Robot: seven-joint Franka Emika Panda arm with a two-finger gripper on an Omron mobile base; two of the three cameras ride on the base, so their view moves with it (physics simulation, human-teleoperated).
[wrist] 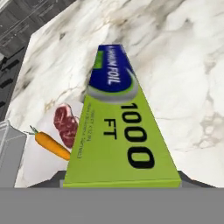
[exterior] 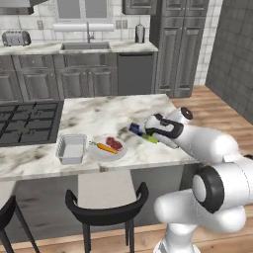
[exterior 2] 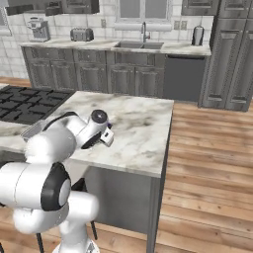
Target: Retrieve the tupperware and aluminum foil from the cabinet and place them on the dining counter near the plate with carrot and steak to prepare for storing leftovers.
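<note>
My gripper (exterior: pixel 148 134) is shut on the aluminum foil (exterior: pixel 140 132), a long lime-green and blue box. It holds the box low over the dining counter (exterior: pixel 99 116), just right of the plate (exterior: pixel 99 154). On the plate (wrist: pixel 43 164) lie the carrot (exterior: pixel 106 147) (wrist: pixel 52 145) and the steak (exterior: pixel 114 144) (wrist: pixel 65 122). The tupperware (exterior: pixel 71 148) (wrist: pixel 8 148) stands on the counter, touching the plate's left side. Whether the box rests on the stone I cannot tell. Dark wall cabinets (exterior: pixel 141 6) hang at the far wall; I cannot tell which is the task's cabinet.
A black cooktop (exterior: pixel 29 121) is set into the counter's left part. Black chairs (exterior: pixel 106 207) stand below the near edge. The counter ends well to the right of the box, over wood floor (exterior 2: pixel 207 163). A sink (exterior: pixel 85 46) and toaster (exterior: pixel 15 37) sit on the far counter.
</note>
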